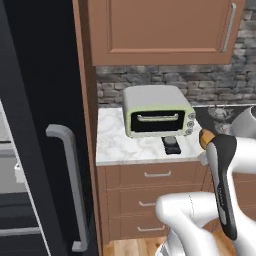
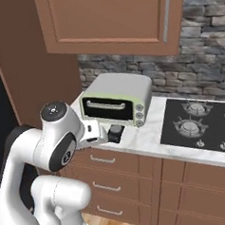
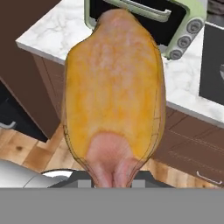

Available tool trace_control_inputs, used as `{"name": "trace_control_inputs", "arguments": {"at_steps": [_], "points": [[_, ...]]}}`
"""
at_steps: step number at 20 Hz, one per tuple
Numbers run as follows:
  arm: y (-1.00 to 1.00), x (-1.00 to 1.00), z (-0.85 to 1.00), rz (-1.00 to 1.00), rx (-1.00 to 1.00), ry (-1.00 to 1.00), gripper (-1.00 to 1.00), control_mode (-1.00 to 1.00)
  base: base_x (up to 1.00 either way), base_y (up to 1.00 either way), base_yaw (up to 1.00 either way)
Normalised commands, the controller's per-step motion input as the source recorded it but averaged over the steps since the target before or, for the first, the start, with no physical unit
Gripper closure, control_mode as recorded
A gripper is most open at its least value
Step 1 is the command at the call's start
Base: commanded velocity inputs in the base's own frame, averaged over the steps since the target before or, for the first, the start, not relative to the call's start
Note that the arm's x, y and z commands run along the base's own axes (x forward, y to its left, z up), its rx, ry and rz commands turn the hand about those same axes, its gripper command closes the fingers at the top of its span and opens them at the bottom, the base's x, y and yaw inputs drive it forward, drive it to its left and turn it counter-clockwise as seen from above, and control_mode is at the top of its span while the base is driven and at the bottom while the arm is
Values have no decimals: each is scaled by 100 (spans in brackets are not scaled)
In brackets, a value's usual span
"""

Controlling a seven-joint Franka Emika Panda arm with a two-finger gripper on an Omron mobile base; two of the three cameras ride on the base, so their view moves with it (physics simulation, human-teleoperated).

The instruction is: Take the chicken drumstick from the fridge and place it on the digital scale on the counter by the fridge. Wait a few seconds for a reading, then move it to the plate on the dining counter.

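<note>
the chicken drumstick (image 3: 113,92) looms large in the hand view, its paler pink end running down to the bottom where the gripper (image 3: 113,183) clamps it, the fingers themselves mostly hidden behind the meat so the width of the gap cannot be read beyond the drumstick filling it. in the left base view the drumstick (image 1: 205,138) peeks out golden-brown at the top of the dark hand, held in the air just off the front right edge of the counter (image 1: 117,145), not touching the marble. a small dark digital scale (image 1: 171,145) sits on that counter just in front of the pale green toaster oven (image 1: 158,111), and the fridge (image 1: 45,125) stands to the left with its grey bar handle (image 1: 70,185).
</note>
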Motion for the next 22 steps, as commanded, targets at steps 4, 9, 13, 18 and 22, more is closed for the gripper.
{"name": "trace_control_inputs", "arguments": {"at_steps": [4,9,13,18,22], "points": [[0,0,0,0,0,0,100,100,91,-24,11],[0,0,0,0,0,0,100,100,28,-37,0],[0,0,0,0,0,0,100,100,0,-22,0],[0,0,0,0,0,0,100,100,0,0,0],[0,0,0,0,0,0,100,100,0,0,0]]}}
